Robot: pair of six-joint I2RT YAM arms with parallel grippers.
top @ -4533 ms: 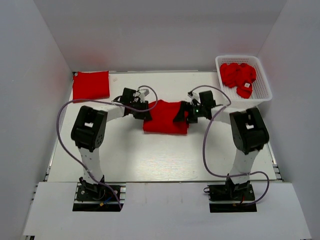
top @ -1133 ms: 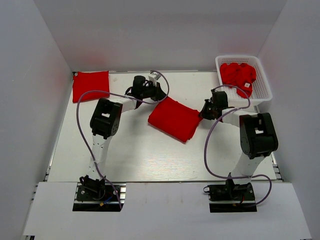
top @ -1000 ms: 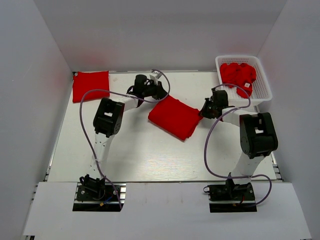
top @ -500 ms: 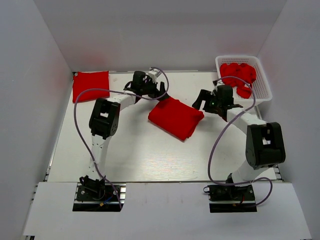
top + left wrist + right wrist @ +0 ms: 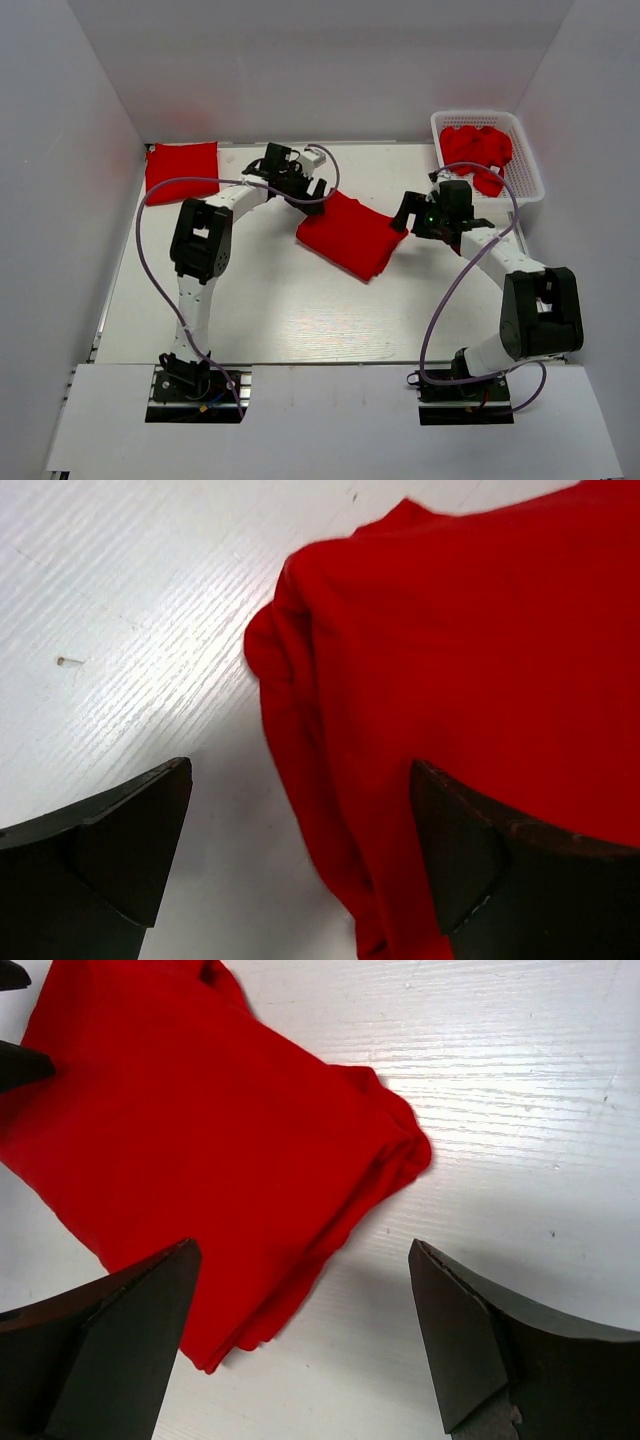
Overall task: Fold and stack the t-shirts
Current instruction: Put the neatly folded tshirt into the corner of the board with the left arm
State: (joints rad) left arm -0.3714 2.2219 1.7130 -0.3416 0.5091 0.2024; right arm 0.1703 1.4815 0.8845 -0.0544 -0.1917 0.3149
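The left fingers (image 5: pixel 110 850) are standing wide apart and holding nothing. In the left wrist view one is hanging over bare white bench (image 5: pixel 120 600) and the other over red cloth, with a rounded, layered corner of the folded bright red cloth t-shirt (image 5: pixel 480 650) lying between them; whether either finger is touching the cloth I cannot tell. The right fingers (image 5: pixel 110 1330) are also spread wide and empty. One is hovering above the shirt's edge (image 5: pixel 200 1130) and the other above bare bench, with the shirt's bunched corner lying beyond them.

From above, this folded shirt (image 5: pixel 350 235) is lying flat and skewed near the middle of the bench (image 5: pixel 280 310), with the left fingers (image 5: pixel 310 188) at its far-left corner and the right fingers (image 5: pixel 403 212) at its right corner. A second folded red t-shirt (image 5: pixel 181 171) is lying square in the far-left corner of the bench. In the far-right corner a white plastic mesh basket (image 5: pixel 530 185) is holding a crumpled heap of more red t-shirts (image 5: pixel 475 150).
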